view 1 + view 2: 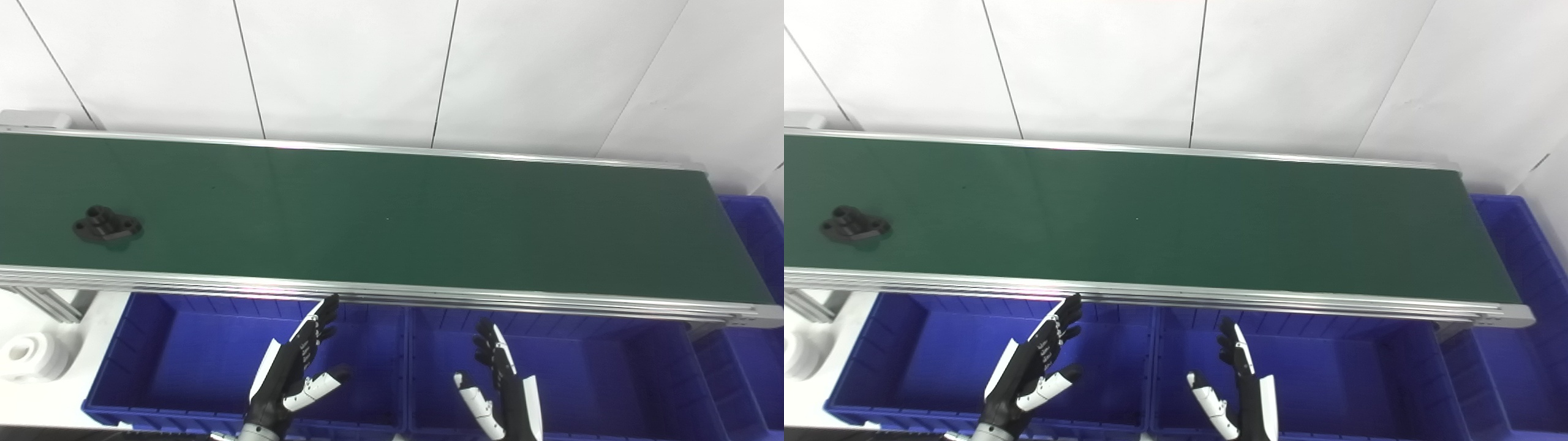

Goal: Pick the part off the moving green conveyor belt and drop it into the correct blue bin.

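A black part [107, 225] lay flat on the green conveyor belt [392, 220], far over at its left end and closer to the near rail than the far one. Nothing touched it. The belt ran left to right across my view, framed by silver rails, with a white panelled wall [343, 61] behind it.

Both my hands hung low in front of the near rail, above the blue bins. My left hand [294, 373] was over the left bin [184, 361], palm turned inward, fingers [321, 318] spread apart and stretched toward the belt, holding nothing. My right hand [499, 386] was over the middle bin [588, 373], also empty, its fingers [490, 343] apart and pointing upward. The two hands stood near each other, well to the right of the part.

A third blue bin [756, 245] sat past the belt's right end. A white ring-shaped object [30, 355] rested at the left, beside the left bin.
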Available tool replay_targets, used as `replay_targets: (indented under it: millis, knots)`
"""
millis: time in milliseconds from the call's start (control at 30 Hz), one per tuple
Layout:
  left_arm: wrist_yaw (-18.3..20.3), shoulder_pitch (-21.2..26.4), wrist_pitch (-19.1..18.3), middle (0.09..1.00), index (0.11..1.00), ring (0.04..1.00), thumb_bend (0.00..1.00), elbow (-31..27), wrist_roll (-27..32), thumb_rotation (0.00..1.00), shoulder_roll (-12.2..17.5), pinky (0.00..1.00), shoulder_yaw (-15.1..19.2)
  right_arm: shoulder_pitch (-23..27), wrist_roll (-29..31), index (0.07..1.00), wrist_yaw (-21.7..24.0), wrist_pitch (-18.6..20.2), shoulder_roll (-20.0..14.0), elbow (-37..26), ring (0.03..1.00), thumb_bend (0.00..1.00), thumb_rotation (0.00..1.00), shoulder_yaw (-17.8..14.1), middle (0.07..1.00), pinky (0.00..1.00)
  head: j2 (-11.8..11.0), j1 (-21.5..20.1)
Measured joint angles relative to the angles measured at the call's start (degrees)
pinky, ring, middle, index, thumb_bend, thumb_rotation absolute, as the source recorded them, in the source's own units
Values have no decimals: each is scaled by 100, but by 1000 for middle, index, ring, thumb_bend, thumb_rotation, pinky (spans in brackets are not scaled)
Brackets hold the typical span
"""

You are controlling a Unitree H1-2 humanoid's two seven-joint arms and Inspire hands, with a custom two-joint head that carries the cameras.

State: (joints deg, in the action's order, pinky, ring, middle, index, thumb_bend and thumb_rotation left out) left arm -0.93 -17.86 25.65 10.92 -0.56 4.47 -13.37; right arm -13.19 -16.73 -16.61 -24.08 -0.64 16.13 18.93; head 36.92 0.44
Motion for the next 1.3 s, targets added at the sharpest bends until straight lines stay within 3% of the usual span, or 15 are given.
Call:
replay_targets:
  millis: [300, 533, 767, 1067, 1167, 1300]
  knots:
    - [63, 54, 0, 946, 926, 942, 682, 206, -140, 567, -28, 907, 21, 59, 56, 937, -309, 0, -91, 155, 883, 718, 798, 248, 910, 831, -290, 35]
    - [-520, 169, 0, 927, 916, 916, 729, 399, -661, 566, 46, 881, -315, 170, 399, 946, -514, 0, -276, 239, 888, 703, 781, 516, 911, 821, -536, 176]
    - [-862, 252, 0, 920, 910, 913, 725, 500, -729, 545, 188, 879, -555, 200, 413, 941, -698, 0, -340, 345, 874, 713, 789, 628, 905, 800, -589, 158]
    - [-929, 275, 0, 927, 916, 917, 738, 551, -573, 550, 235, 879, -654, 213, 625, 941, -648, -1, -358, 345, 894, 722, 766, 681, 916, 830, -642, 184]
    - [-1045, 293, 0, 920, 913, 908, 752, 565, -616, 570, 241, 867, -753, 229, 608, 942, -664, -1, -364, 355, 897, 723, 785, 692, 911, 844, -695, 404]
    - [-1177, 338, 0, 903, 906, 880, 776, 598, -607, 551, 228, 817, -827, 257, 657, 960, -672, -1, -441, 364, 916, 723, 814, 724, 925, 851, -879, 1220]
